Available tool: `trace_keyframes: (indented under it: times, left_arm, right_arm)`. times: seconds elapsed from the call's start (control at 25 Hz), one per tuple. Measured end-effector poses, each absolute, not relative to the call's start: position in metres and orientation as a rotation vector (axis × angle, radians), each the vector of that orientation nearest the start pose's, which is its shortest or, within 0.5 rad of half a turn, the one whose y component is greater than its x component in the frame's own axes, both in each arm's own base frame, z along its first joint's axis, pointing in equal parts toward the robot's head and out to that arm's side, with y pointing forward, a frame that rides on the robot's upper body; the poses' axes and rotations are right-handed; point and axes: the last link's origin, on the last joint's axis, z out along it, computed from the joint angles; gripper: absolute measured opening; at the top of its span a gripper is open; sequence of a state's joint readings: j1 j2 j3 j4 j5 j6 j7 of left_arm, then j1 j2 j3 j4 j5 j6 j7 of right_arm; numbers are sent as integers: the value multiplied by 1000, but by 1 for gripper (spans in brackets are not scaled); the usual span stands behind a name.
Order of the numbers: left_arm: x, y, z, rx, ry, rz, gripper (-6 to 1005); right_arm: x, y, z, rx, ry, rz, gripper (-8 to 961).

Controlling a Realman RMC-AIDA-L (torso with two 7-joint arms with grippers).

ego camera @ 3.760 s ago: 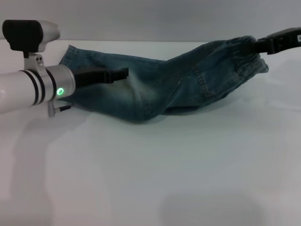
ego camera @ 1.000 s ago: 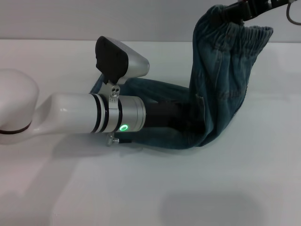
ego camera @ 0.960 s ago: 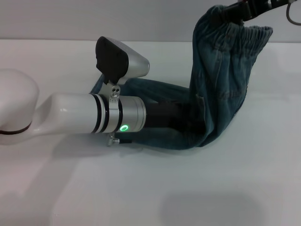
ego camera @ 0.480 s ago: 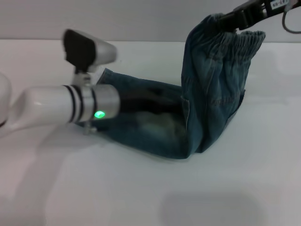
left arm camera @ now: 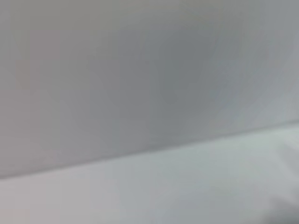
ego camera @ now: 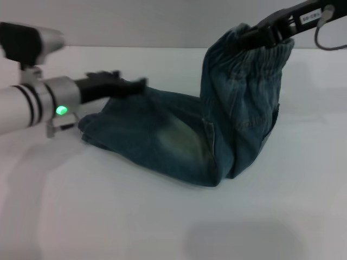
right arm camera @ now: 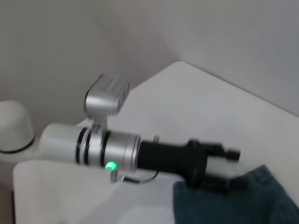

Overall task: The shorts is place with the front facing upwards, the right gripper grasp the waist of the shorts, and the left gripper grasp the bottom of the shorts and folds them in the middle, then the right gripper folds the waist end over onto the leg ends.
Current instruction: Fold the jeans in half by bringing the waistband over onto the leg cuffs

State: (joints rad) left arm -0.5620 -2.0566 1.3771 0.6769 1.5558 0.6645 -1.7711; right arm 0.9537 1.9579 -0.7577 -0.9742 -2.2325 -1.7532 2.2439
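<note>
Head view: the shorts [ego camera: 179, 135] lie folded lengthwise on the white table [ego camera: 162, 227], leg ends [ego camera: 95, 122] toward the left. Left gripper [ego camera: 130, 85] hovers just above those hems, holding nothing; its fingers are spread wide. Farther back, right gripper [ego camera: 255, 33] is clamped on the waistband [ego camera: 255, 51], lifting it clear of the table.

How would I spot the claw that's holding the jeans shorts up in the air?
Find the white table with the blue-green denim shorts on it, then follow the cloth up to its gathered elastic waistband, raised on the robot's right. The right claw grips that band's top: slim, black, trailing a thin cable.
</note>
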Motion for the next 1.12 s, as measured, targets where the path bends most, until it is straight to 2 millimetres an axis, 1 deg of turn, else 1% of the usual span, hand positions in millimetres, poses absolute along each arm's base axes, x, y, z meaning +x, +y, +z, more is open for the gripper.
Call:
trace_keyframes:
  times: [0.16,0.2,0.28,0.32,0.4,0.56,0.6,0.68,0.76,0.8,0.84,0.96,1.12]
  left_arm:
    - [-261,418,-16,-2110,-969,-495,824]
    - [-263,419,-12,-2091,-974,-501,824]
    - [-268,421,-3,-2035,-993,-526,824]
    - [-270,422,0,-2015,-1003,-536,824]
    - [-273,422,5,-1975,-1030,-567,825]
    - [-278,421,10,-1930,-1060,-600,825]
    - [-278,421,11,-1925,-1062,-605,825]
    - [-279,420,12,-1919,-1060,-612,824]
    - [-281,419,11,-1913,-1061,-618,822]
    - [-281,419,11,-1910,-1062,-620,820]
    - [-281,419,11,-1908,-1063,-622,819]
    - [-282,418,10,-1906,-1064,-625,816]
    - [-283,418,9,-1907,-1069,-624,811]
  right_arm:
    - [105,414,66,-2928,864,347,4]
    - [104,414,61,-2934,848,358,4]
    - [104,414,61,-2934,848,358,4]
    - [102,415,56,-2934,814,368,3]
    - [100,416,52,-2935,794,379,3]
    - [96,415,39,-2947,730,408,4]
    - [94,414,30,-2956,699,406,4]
    - [94,415,26,-2956,686,405,4]
    - [94,415,17,-2954,671,394,3]
    - [94,416,9,-2956,657,376,3]
    - [94,416,9,-2956,657,376,3]
    - [91,420,-5,-2944,607,346,3]
    - [84,425,-16,-2927,529,349,86]
